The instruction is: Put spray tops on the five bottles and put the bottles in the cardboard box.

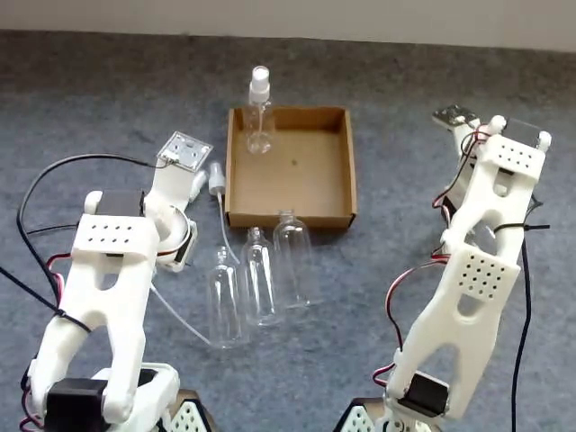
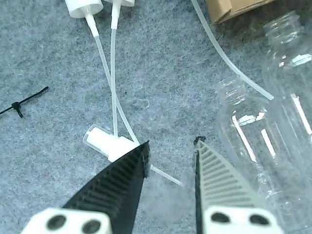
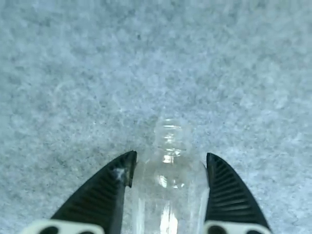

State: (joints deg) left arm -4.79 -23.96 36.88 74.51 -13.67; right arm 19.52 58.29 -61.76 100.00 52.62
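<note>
Now: 1 bottle clamped, 1 spray top below open fingers

The right claw (image 3: 168,158) was closed on an uncapped bottle (image 3: 168,195). 1 finger sat against each side below the shoulder, and the neck poked out past the tips over grey carpet (image 3: 73,58). The left claw (image 2: 170,146) stood part open and held nothing. A loose spray top (image 2: 105,141) lay on its side below the black finger (image 2: 122,180), its thin tube reaching under the gap between the tips. 2 more spray tops (image 2: 85,7) lay farther out. 3 open bottles (image 1: 259,274) lay side by side on the carpet just in front of the cardboard box (image 1: 346,162), near the left claw. 1 capped bottle (image 1: 259,117) stood inside the box at a far corner.
</note>
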